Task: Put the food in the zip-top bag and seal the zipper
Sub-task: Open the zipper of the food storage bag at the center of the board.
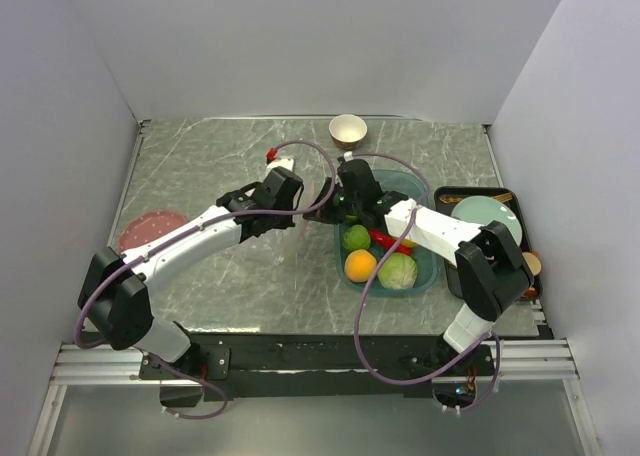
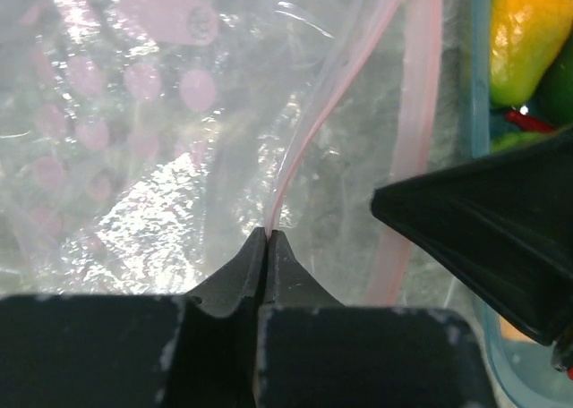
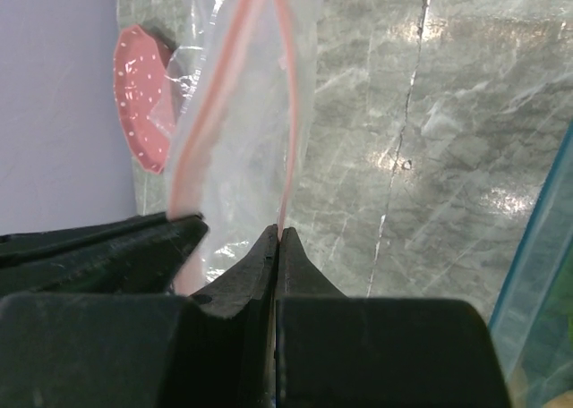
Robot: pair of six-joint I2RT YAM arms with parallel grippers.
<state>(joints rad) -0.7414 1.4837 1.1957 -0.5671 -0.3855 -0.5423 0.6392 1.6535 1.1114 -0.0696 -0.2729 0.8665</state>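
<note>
The clear zip-top bag [image 2: 134,157] hangs between my two grippers, left of the tray. My left gripper [image 2: 267,233] is shut on one pink strip of the zipper [image 2: 309,131]. The right gripper [image 3: 279,233] is shut on the other strip of the zipper [image 3: 288,113]. In the top view the left gripper [image 1: 300,208] and the right gripper [image 1: 326,202] meet close together. The bag's mouth gapes between the two strips. The food lies in the teal tray [image 1: 430,266]: a lime [image 1: 356,238], an orange [image 1: 360,266], a cabbage [image 1: 398,271] and a red chili [image 1: 385,241].
A cream-and-brown bowl [image 1: 347,129] stands at the back. A pink dotted plate [image 1: 150,228] lies at the left edge, also in the right wrist view [image 3: 139,95]. A black tray [image 1: 452,194] holding a teal plate [image 1: 487,219] sits at the right.
</note>
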